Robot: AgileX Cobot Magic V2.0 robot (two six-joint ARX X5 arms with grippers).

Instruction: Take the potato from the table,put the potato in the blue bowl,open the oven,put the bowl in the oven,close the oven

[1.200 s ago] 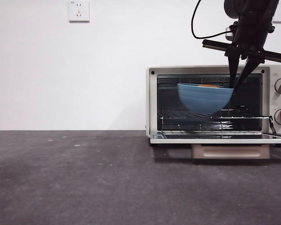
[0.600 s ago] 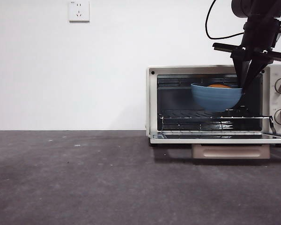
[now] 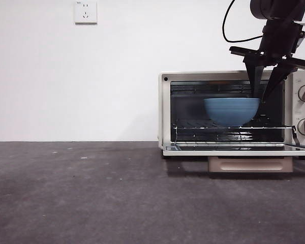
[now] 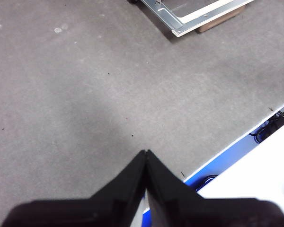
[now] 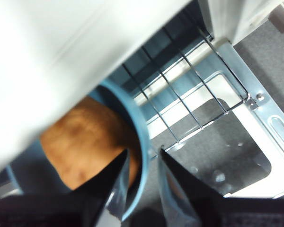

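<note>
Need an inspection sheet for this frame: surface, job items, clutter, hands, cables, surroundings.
Surface: dark grey mottled matte table, pale specks.
Job's things: cream-white boxy toaster oven, its glass door dropped open; round ridged medium-blue bowl level inside the cavity, at the wire rack; orange-brown matte potato in the bowl.
Clutter: nothing seen.
Hands: right hand straddles the bowl's rim, one jaw inside, one outside; left hand shut, empty, above bare table.
Cables: black cable looping from the right arm; more cables beyond the table edge.
Surroundings: white wall, white socket plate.
</note>
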